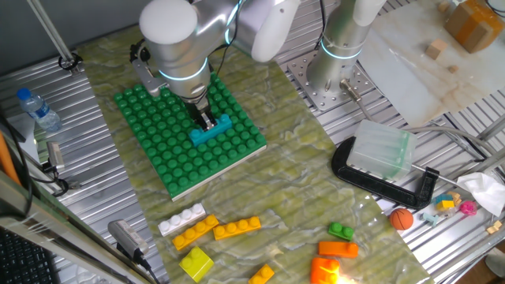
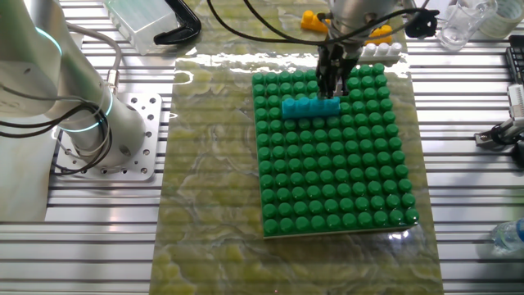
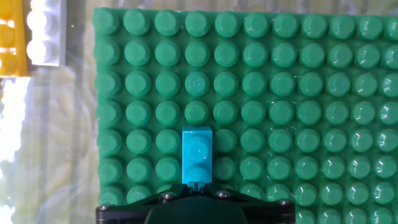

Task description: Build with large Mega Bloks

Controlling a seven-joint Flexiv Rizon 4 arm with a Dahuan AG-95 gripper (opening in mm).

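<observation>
A cyan four-stud brick (image 1: 211, 130) sits on the green studded baseplate (image 1: 158, 150), also seen in the other fixed view (image 2: 311, 107) on the baseplate (image 2: 336, 188). My gripper (image 1: 204, 119) stands over the brick's end, shut above it; it also shows in the other fixed view (image 2: 332, 88). In the hand view the cyan brick (image 3: 197, 154) runs from beneath the jaws across the baseplate (image 3: 280, 93). Loose bricks lie at the front: white (image 1: 181, 219), yellow-orange (image 1: 237, 228), yellow (image 1: 196, 263), green (image 1: 341, 231), orange (image 1: 338, 249).
A black clamp (image 1: 387, 185) holds a clear plastic box (image 1: 382, 148) at the right. A water bottle (image 1: 38, 109) lies at the left. An orange ball (image 1: 402, 218) and small toys sit at the right edge. The arm's base (image 1: 339, 55) stands behind the mat.
</observation>
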